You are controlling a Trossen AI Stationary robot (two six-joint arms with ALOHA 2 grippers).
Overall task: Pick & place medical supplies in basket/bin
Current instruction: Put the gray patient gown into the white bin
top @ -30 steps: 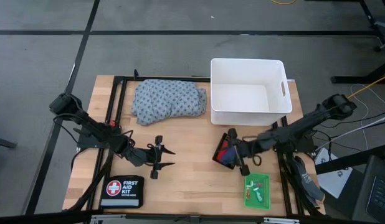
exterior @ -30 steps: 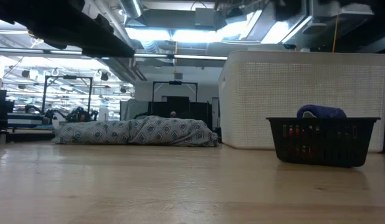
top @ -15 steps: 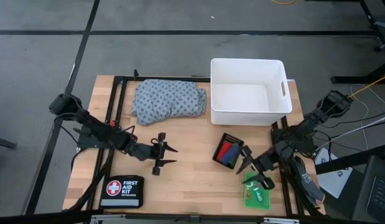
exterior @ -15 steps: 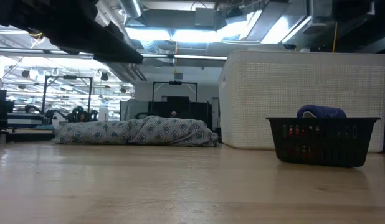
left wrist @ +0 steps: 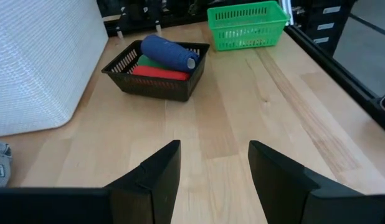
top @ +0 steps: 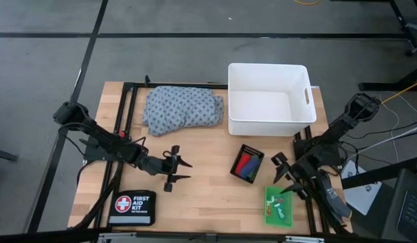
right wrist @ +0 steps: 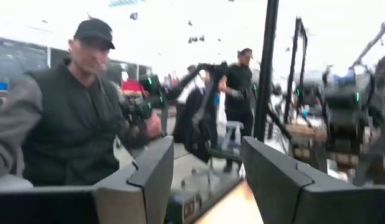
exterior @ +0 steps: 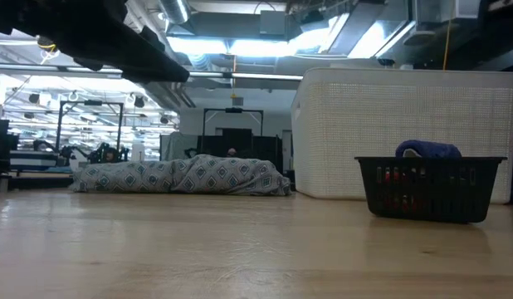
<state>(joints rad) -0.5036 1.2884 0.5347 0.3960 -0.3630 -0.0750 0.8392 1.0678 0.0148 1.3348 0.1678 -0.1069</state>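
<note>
High view, read as a clock face with twelve at the far edge of the table (top: 202, 196): nearest, at seven o'clock, lies the black pouch lettered FIRST AID KIT (top: 132, 207), and at five o'clock the small green tray (top: 278, 206) with a few pale packets in it. Just above that tray, at four o'clock, the right gripper (top: 287, 178) hangs with its jaws spread apart and nothing between them; its arm runs off toward the right edge of the table. The right wrist view looks off the table into the room, where two people in dark clothes stand.

At eight o'clock the left gripper (top: 176, 169) sits over bare wood, jaws apart and empty, its arm reaching in from the left edge. The left wrist view shows its two dark fingers (left wrist: 156, 177) parted above the wood.

Near the centre, toward four o'clock, sits the small black mesh tray (top: 248, 164), holding a blue roll (left wrist: 168, 52) lying on top of a red roll (left wrist: 159, 73) and a green roll (left wrist: 146, 61). It stands well apart from both grippers.

Farther off, at eleven o'clock, the blue-grey dotted cloth (top: 182, 109) lies bunched on the table. At one o'clock stands the large white tub (top: 268, 98), just beside the cloth; no supplies show inside it.
</note>
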